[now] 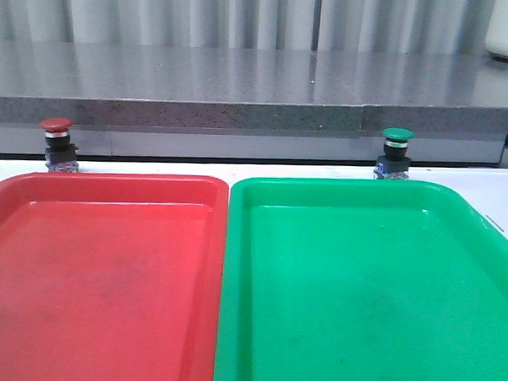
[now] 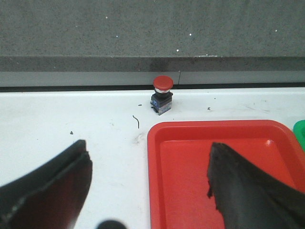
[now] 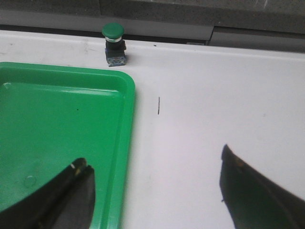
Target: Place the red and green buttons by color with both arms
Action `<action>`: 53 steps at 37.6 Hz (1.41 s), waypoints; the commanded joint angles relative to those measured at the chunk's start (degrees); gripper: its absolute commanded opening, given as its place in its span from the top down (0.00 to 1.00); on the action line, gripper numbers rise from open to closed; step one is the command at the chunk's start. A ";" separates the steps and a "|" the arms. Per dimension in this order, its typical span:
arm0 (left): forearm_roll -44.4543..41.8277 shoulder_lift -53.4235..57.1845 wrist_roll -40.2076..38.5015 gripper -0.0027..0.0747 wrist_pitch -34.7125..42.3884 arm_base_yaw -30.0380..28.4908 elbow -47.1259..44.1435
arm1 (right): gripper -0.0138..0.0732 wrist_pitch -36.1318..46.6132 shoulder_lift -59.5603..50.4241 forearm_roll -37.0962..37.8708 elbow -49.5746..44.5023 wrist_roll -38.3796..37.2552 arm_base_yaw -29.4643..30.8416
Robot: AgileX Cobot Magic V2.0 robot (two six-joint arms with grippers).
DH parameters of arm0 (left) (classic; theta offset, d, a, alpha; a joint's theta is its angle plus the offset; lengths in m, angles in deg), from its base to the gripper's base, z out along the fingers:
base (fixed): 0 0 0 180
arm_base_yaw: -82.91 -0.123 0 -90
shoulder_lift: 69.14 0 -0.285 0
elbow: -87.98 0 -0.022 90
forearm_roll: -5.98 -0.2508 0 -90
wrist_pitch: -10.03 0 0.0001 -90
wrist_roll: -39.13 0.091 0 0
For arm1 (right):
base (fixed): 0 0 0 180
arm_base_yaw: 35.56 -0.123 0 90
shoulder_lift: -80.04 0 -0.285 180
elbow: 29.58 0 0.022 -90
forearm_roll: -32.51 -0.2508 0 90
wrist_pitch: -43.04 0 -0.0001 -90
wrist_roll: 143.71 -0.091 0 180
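The red button (image 1: 57, 145) stands upright on the white table behind the far left corner of the red tray (image 1: 98, 276). It also shows in the left wrist view (image 2: 162, 94). The green button (image 1: 396, 153) stands upright behind the green tray (image 1: 359, 288), and shows in the right wrist view (image 3: 114, 44). My left gripper (image 2: 148, 157) is open and empty, astride the red tray's (image 2: 219, 167) edge, well short of the red button. My right gripper (image 3: 153, 168) is open and empty, astride the green tray's (image 3: 57, 119) edge. Neither gripper shows in the front view.
A grey stone ledge (image 1: 258, 94) runs along the back of the table just behind both buttons. White table (image 3: 214, 95) lies beside the green tray on the right, and beside the red tray on the left (image 2: 71, 124).
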State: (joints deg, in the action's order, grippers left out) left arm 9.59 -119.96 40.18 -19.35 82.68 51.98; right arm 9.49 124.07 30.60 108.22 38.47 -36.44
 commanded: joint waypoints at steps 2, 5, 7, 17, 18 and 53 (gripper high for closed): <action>0.34 -8.89 -0.32 0.30 4.51 0.32 6.56 | 0.18 3.64 0.32 0.39 1.97 0.68 0.00; 0.44 -18.08 -0.32 0.30 3.58 0.32 11.53 | 0.18 3.64 0.32 0.39 1.97 0.68 0.00; 0.44 -23.32 -0.32 0.30 3.49 0.32 14.43 | 0.18 3.64 0.32 0.39 1.97 0.68 0.00; 0.34 -46.54 -0.05 0.29 1.26 2.13 29.72 | 0.18 3.64 0.32 0.39 1.97 0.68 0.00; 0.34 -48.58 -0.05 0.27 0.92 2.65 31.37 | 0.18 3.64 0.32 0.39 1.97 0.68 0.00; 1.69 -72.50 -0.05 0.57 8.53 3.90 48.79 | 0.18 3.64 0.32 0.39 1.97 0.68 0.00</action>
State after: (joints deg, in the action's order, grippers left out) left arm 10.64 -195.71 40.39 -13.35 86.42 99.01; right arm 9.28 124.07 30.60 108.22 38.57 -36.44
